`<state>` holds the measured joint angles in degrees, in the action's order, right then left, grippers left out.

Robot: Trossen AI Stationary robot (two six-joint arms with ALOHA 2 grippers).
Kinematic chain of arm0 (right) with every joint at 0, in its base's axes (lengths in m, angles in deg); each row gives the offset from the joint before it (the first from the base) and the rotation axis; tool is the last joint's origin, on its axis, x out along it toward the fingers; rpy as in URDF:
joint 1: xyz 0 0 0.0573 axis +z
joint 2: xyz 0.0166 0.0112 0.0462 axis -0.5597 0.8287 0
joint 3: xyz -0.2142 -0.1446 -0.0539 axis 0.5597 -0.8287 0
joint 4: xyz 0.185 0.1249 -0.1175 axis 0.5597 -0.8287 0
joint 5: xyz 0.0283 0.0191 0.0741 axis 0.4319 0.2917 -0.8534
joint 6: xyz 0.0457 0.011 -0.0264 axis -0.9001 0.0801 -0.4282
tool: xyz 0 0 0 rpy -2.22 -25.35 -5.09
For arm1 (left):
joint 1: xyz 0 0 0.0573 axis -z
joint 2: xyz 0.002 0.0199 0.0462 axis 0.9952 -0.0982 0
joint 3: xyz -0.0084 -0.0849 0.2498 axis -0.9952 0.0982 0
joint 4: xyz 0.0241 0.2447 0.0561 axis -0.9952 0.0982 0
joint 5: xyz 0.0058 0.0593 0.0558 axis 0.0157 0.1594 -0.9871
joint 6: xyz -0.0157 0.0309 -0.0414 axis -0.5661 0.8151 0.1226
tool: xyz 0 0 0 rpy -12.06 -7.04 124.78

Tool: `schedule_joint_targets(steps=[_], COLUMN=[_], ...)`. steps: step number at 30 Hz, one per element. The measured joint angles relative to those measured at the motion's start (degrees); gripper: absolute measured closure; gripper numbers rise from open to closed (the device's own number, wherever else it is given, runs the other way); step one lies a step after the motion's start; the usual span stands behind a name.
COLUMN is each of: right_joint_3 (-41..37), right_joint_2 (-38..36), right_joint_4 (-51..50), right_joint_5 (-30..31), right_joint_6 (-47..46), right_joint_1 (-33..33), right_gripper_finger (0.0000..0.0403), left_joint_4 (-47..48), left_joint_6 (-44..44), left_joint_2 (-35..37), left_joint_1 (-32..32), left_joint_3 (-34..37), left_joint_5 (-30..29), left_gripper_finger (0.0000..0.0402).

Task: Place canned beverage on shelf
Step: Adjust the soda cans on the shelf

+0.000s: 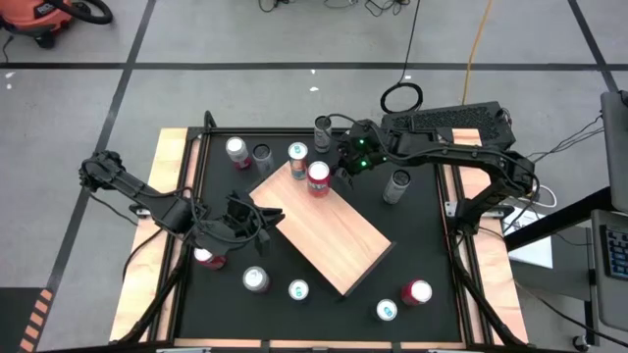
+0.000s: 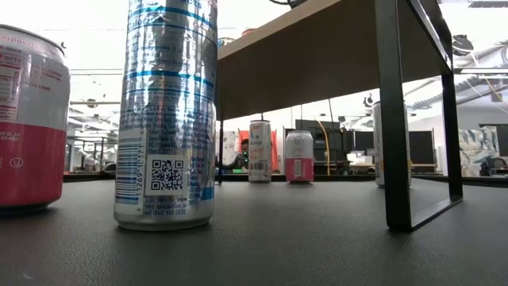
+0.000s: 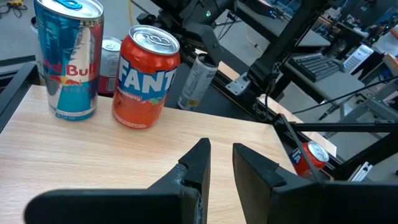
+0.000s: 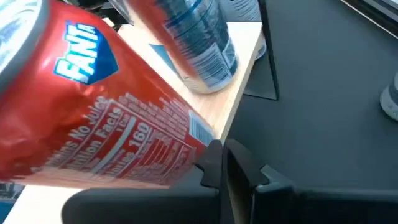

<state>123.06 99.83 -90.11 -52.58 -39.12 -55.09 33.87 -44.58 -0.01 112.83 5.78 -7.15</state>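
Note:
The shelf (image 1: pixel 334 235) is a pale wood slab on black legs, set slantwise mid-table. Two cans stand upright on its far end: an orange Fanta can (image 1: pixel 318 176) (image 3: pixel 144 74) and a blue-and-silver Red Bull can (image 1: pixel 297 152) (image 3: pixel 67 62). My right gripper (image 1: pixel 340 175) (image 4: pixel 224 158) is shut, with nothing between its fingers. It hangs low by the Fanta can's (image 4: pixel 93 112) right side, close to the shelf's edge (image 4: pixel 239 81). My left gripper (image 1: pixel 273 218) (image 3: pixel 221 155) hovers over the shelf's left part. It points toward the two cans, its fingers a narrow gap apart around nothing. My right gripper's shut fingertips (image 4: pixel 212 160) stand right against the lower side wall (image 4: pixel 186 134) of the Fanta can, coming slanting down from the table's right. I cannot tell whether they touch the can. The can stands upright on the shelf.
Several more cans stand around the shelf on the black table: pink (image 1: pixel 236 150), grey (image 1: pixel 262 155) and silver (image 1: pixel 323 126) at the far side, silver (image 1: pixel 396 184) at the right, and others (image 1: pixel 255 278) (image 1: pixel 417 291) near the front. The shelf's near half (image 1: pixel 348 250) is bare.

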Motion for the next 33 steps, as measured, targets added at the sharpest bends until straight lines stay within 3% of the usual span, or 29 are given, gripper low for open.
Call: schedule_joint_targets(steps=[33], right_joint_3=[0.2], right_joint_2=[-1.9], right_joint_4=[-3.1], right_joint_5=[-1.9], right_joint_6=[-1.2], right_joint_1=[0.2], right_gripper_finger=[0.0403], left_joint_4=[0.0], left_joint_6=[0.0], left_joint_2=[0.0], left_joint_1=[0.0], left_joint_3=[0.0], left_joint_5=[0.2], left_gripper_finger=[0.0332])
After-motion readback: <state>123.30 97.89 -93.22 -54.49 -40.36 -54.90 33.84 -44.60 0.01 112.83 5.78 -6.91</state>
